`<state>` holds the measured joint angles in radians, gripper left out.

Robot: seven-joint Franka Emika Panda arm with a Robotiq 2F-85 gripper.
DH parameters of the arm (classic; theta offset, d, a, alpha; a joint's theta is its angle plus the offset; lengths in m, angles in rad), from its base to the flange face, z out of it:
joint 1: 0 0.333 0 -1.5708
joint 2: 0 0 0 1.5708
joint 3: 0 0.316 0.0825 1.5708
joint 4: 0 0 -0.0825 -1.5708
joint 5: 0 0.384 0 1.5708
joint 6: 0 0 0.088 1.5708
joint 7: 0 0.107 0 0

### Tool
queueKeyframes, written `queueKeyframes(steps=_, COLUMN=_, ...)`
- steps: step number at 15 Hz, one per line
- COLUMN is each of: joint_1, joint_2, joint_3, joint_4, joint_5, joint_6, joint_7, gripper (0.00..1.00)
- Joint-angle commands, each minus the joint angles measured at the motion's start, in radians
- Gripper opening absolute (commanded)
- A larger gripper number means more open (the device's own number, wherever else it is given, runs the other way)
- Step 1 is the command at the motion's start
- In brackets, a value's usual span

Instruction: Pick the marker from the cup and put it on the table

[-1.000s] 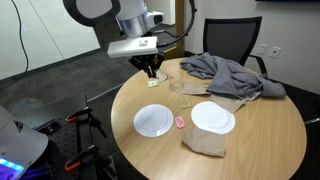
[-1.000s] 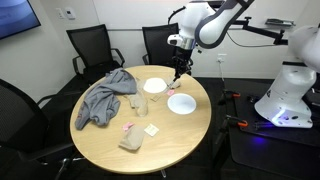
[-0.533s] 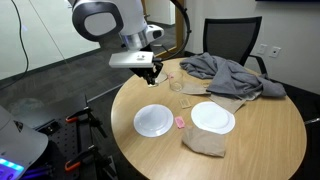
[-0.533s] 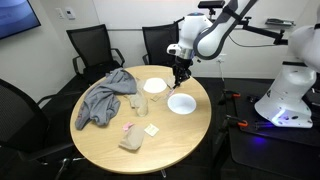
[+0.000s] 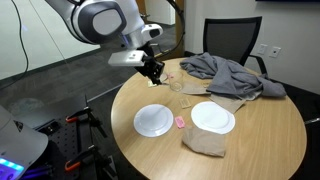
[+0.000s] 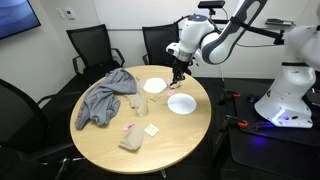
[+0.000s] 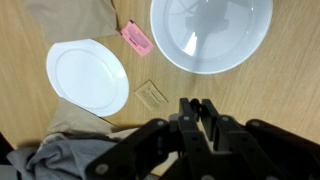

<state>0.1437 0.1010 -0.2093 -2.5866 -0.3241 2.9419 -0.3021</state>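
- The cup is standing upright on the table, near the far left edge of the top. In an exterior view it is sitting just to the right of the gripper and apart from it.
- The marker is a thin thing held between the fingertips.
- The gripper is hanging over the far left part of the table with its fingers pointing down.
- In the wrist view the gripper is coming in from the bottom. Its dark fingers are standing close together with only a narrow slit between them. They are clamping the marker.
- In an exterior view the arm is reaching in from the upper left. Its big white elbow is sitting high and the wrist is bending downward.
- The wrist camera is looking down on a white plate, a second white plate, a pink lump between them, and a grey cloth at the lower left.
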Motion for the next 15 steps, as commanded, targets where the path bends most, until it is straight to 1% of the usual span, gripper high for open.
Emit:
queueKeyframes(steps=1, joint_1=0.12, joint_2=-0.011, joint_3=-0.121, joint_4=0.024, joint_5=-0.207, joint_6=-0.033, joint_7=0.276, gripper=0.04)
queueKeyframes(steps=3, joint_1=0.159, joint_2=-0.017, joint_3=-0.129, joint_4=0.026, joint_5=-0.326, joint_6=-0.049, joint_7=0.436, gripper=0.04)
queueKeyframes(steps=5, joint_1=0.19, joint_2=-0.024, joint_3=-0.115, joint_4=0.025, joint_5=-0.404, joint_6=-0.076, joint_7=0.562, gripper=0.04)
queueKeyframes(steps=8, joint_1=0.248, joint_2=-0.027, joint_3=-0.102, joint_4=0.037, joint_5=-0.502, joint_6=-0.147, joint_7=0.723, gripper=0.04)
queueKeyframes(steps=10, joint_1=0.276, joint_2=-0.028, joint_3=-0.082, joint_4=0.036, joint_5=-0.503, joint_6=-0.193, joint_7=0.766, gripper=0.04)
queueKeyframes(steps=11, joint_1=0.252, joint_2=-0.003, joint_3=-0.093, joint_4=0.035, joint_5=-0.483, joint_6=-0.132, joint_7=0.718, gripper=0.16)
queueKeyframes(steps=13, joint_1=0.272, joint_2=-0.003, joint_3=-0.083, joint_4=0.036, joint_5=-0.484, joint_6=-0.155, joint_7=0.741, gripper=0.16)
queueKeyframes(steps=15, joint_1=0.274, joint_2=-0.003, joint_3=-0.083, joint_4=0.036, joint_5=-0.484, joint_6=-0.16, joint_7=0.741, gripper=0.16)
